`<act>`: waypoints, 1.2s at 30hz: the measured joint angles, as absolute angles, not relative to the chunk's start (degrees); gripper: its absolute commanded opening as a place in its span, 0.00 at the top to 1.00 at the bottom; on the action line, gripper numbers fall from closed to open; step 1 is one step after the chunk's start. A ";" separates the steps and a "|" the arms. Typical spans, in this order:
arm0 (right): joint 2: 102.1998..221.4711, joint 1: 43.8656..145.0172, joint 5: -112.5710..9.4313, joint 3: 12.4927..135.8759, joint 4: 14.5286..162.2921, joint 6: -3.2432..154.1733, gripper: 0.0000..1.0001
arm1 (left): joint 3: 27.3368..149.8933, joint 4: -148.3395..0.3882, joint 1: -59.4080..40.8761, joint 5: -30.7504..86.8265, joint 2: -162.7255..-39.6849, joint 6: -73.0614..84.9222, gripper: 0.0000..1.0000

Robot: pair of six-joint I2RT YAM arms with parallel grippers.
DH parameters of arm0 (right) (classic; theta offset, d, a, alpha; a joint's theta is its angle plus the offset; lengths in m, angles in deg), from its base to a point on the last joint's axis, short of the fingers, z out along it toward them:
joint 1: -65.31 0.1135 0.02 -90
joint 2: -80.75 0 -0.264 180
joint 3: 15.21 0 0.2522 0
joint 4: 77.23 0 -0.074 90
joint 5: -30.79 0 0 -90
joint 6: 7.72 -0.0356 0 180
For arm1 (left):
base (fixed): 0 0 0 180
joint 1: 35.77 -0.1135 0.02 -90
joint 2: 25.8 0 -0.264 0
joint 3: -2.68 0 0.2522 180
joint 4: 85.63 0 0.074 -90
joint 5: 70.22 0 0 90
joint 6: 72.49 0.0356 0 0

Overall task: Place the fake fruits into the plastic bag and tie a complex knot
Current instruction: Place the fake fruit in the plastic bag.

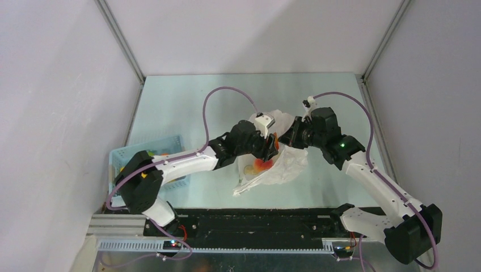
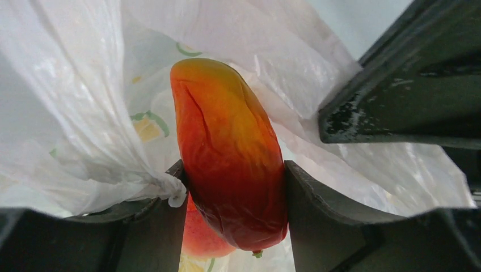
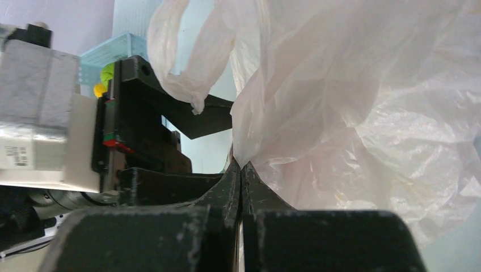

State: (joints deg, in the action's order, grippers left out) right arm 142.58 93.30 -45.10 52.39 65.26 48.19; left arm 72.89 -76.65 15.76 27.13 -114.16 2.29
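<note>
- Between the left fingers: one elongated fruit, red-orange shading to yellow at its far end. It is pinched on both sides, and its width holds the fingers part-spread.
- In the gap between those fingers, under the held fruit's near end: a second, peach-red fruit, mostly hidden.
- Around and beyond the left fingers: the plastic bag, white film with yellow-green slice prints. A bunched fold touches the left-hand finger.
- Right fingers: pressed together, with a fold of bag film nipped at their tips. The rest of the bag billows above and to their right.
- Top view: both finger pairs meet over the middle of the bag, which lies on the surface. Orange-red shows through the film just below the left fingers.
- Well apart, to the left of the left fingers: a light blue basket.
</note>
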 measured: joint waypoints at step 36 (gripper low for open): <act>142.56 93.30 -46.37 52.35 64.41 48.19 1.00 | 72.61 -77.96 18.49 18.65 -116.43 -4.93 0.08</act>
